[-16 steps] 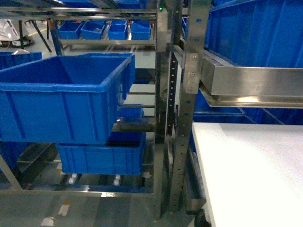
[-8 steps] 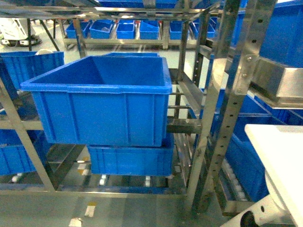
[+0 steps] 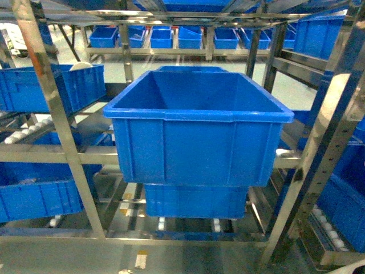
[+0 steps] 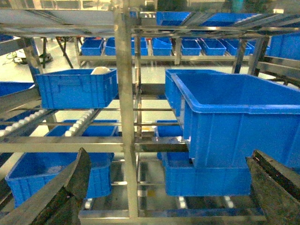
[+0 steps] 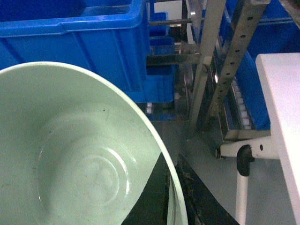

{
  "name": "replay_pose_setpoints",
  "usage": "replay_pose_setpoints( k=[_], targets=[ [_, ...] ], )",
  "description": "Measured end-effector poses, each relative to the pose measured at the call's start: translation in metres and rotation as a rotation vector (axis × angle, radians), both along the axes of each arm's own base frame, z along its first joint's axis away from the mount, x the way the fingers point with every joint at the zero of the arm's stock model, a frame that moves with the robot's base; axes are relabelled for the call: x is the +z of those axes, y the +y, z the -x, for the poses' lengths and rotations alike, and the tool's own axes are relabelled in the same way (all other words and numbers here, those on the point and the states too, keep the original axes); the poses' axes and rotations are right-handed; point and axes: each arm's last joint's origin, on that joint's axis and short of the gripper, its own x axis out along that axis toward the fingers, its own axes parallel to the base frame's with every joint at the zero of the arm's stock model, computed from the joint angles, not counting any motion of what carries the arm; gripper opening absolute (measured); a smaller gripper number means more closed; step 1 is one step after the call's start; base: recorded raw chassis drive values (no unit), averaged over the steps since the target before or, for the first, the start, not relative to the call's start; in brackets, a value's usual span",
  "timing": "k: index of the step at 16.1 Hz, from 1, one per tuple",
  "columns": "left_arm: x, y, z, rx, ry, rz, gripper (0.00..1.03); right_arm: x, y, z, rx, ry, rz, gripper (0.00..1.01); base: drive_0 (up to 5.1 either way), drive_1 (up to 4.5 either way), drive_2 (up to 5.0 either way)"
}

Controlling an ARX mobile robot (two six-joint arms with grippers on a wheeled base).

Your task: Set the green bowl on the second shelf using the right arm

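Note:
In the right wrist view the pale green bowl (image 5: 70,154) fills the lower left, and my right gripper (image 5: 171,160) is shut on its rim, one dark finger inside the bowl and one outside. It hangs above the grey floor, in front of the steel rack. The second shelf (image 3: 40,153) is the rack's middle tier, with a broad steel front rail and white rollers; a large blue crate (image 3: 197,131) sits on it. My left gripper (image 4: 168,157) is open, with nothing between its fingers. Neither gripper shows in the head view.
Steel rack uprights (image 3: 54,120) stand in front of the shelves. More blue crates (image 3: 48,85) fill the left and lower tiers, one with a white round object (image 4: 101,70) inside. A white table (image 5: 281,93) on a wheeled leg (image 5: 243,161) stands to the right.
The head view has swung left along the rack: the large blue crate moved from the left to the middle of the view, and the white table left the view.

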Motion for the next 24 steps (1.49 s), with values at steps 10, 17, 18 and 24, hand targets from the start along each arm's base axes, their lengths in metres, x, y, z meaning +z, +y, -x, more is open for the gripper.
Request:
replay_pose_setpoints(
  k=[10, 17, 18, 24],
  targets=[
    [-0.0005, 0.0000, 0.0000, 0.002, 0.004, 0.000, 0.98, 0.0002, 0.0003, 0.0000, 0.005, -0.002, -0.002, 0.02, -3.3, 2.67, 0.7],
    [-0.0003, -0.0001, 0.0000, -0.001, 0.002, 0.000, 0.98, 0.0001, 0.0000, 0.0000, 0.000, -0.001, -0.001, 0.02, -0.1, 3.63, -3.8],
    [-0.0001, -0.0001, 0.0000, 0.000, 0.000, 0.000, 0.98, -0.0002, 0.0000, 0.0002, 0.001, 0.003, -0.001, 0.02, 0.0, 4.37, -4.3],
    [-0.0002, -0.0001, 0.0000, -0.001, 0.001, 0.000, 0.98, 0.0002, 0.0000, 0.0000, 0.000, -0.002, 0.000, 0.02, 0.0, 4.35, -4.3]
  ],
)
